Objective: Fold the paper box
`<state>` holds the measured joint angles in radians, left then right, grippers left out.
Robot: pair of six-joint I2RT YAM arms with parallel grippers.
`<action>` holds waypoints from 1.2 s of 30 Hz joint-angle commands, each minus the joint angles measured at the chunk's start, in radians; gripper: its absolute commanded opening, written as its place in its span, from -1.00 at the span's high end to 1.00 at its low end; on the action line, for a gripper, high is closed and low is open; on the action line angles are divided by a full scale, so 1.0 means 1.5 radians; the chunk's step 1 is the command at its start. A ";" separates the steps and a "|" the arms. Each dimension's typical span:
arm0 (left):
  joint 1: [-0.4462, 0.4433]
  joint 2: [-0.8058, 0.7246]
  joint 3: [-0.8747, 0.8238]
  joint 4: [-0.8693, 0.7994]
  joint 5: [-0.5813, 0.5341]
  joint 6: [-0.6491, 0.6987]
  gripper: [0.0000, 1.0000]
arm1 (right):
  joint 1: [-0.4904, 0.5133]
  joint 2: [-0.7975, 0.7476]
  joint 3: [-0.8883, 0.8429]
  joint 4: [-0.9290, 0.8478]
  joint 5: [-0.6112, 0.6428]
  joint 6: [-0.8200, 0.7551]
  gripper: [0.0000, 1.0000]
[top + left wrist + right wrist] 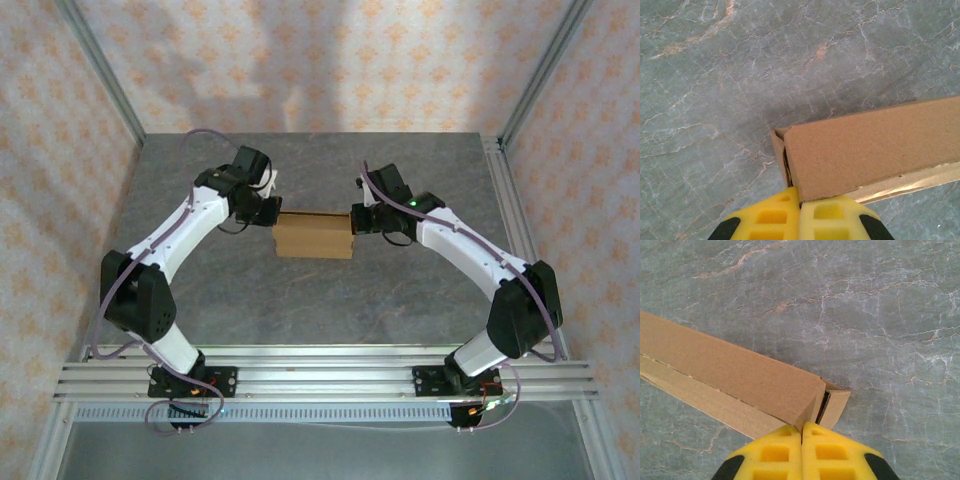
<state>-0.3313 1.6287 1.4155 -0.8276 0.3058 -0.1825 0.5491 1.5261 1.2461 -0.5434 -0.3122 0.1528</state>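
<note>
The paper box (pixel 313 237) lies folded into a tall tan cardboard block in the middle of the grey table. My left gripper (pixel 268 212) is at its left end and my right gripper (pixel 358 218) is at its right end. In the left wrist view the yellow fingertips (pixel 800 200) are pressed together, touching the near corner of the box (pixel 875 150); a side flap stands slightly ajar there. In the right wrist view the gripper (pixel 802 429) is shut as well, its tips against the corner of the box (pixel 730 370), beside a narrow gap at the end flap.
The marbled grey tabletop (pixel 320 300) surrounds the box. Aluminium rails (pixel 320 375) carrying both arm bases run along the near edge. A metal frame rail (pixel 505 200) borders the right side, and patterned walls close in the back and sides.
</note>
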 commanded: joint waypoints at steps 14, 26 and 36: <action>-0.008 0.013 -0.106 0.052 -0.019 0.014 1.00 | 0.008 -0.086 -0.127 0.182 0.001 -0.048 0.34; -0.027 0.000 -0.111 0.051 -0.028 0.050 1.00 | 0.008 -0.075 -0.080 0.184 0.137 0.120 -0.42; -0.036 -0.009 -0.127 0.069 -0.010 0.049 1.00 | 0.009 -0.027 -0.133 0.233 0.104 0.205 -0.34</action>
<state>-0.3676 1.5787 1.2808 -0.6186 0.2764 -0.1299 0.5587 1.4754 1.0756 -0.2279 -0.1555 0.4080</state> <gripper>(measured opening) 0.055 0.672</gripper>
